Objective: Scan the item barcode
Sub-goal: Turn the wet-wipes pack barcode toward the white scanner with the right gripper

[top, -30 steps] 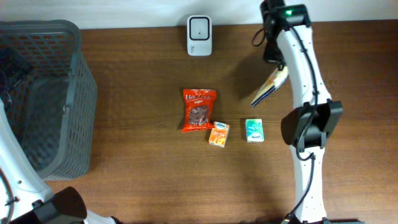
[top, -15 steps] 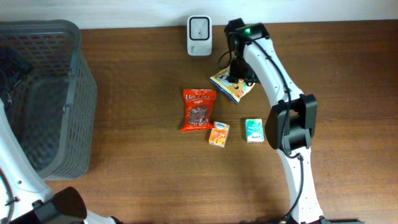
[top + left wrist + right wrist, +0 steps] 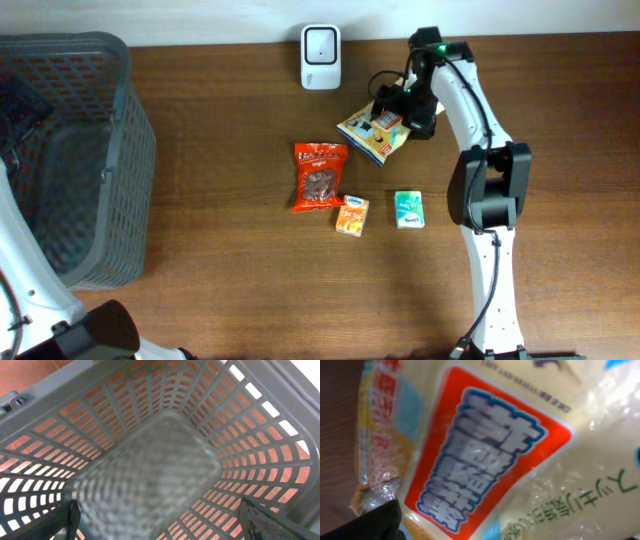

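**Overhead.** The snack packet (image 3: 372,135) lies flat on the bench (image 3: 220,260), printed face up, its long axis diagonal to the bench edge. It sits near the scanner (image 3: 320,57). The right claw (image 3: 395,108) is over its right corner. A red bag (image 3: 320,176), an orange carton (image 3: 351,215) and a green pack (image 3: 409,209) lie apart from it. A grey basket (image 3: 130,150) stands at the left.

**Left wrist.** The left claw (image 3: 160,510) is spread wide over the basket floor, holding nothing.

**Right wrist.** The packet fills the view, its red label slanted. One finger (image 3: 370,522) sits in the lower corner, so the claw is wide.
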`<action>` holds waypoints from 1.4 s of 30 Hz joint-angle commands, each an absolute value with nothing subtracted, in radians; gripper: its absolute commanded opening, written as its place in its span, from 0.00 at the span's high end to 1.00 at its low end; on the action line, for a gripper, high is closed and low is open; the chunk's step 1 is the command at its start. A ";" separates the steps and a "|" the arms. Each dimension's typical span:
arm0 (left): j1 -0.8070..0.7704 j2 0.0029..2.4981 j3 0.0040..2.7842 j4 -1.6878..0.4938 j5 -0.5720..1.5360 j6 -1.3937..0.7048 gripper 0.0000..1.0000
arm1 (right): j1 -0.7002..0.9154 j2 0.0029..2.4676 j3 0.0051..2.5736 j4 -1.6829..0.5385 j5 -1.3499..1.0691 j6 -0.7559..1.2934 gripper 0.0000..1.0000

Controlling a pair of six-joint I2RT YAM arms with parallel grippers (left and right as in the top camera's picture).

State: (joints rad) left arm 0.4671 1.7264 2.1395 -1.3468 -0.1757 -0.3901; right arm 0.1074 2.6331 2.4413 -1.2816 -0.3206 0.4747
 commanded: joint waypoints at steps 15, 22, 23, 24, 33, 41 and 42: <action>0.470 1.727 2.144 -1.349 -0.179 -0.400 0.01 | 0.117 2.560 2.749 -1.697 0.574 0.481 0.96; 0.470 1.727 2.144 -1.349 -0.179 -0.400 0.01 | 0.177 2.560 2.747 -1.699 0.841 0.357 0.96; 0.470 1.727 2.144 -1.349 -0.179 -0.400 0.01 | 0.176 2.559 2.747 -1.699 0.854 0.278 0.96; 0.470 1.727 2.144 -1.349 -0.179 -0.400 0.01 | 0.173 2.559 2.747 -1.699 0.848 0.258 0.96; 0.470 1.727 2.144 -1.349 -0.179 -0.400 0.01 | 0.142 2.594 2.737 -1.699 0.262 0.164 0.06; 0.470 1.727 2.144 -1.349 -0.179 -0.400 0.01 | 0.143 2.594 2.474 -1.609 0.323 0.361 0.01; 0.470 1.727 2.144 -1.349 -0.179 -0.400 0.01 | 0.144 2.594 2.430 -1.563 0.325 0.361 0.01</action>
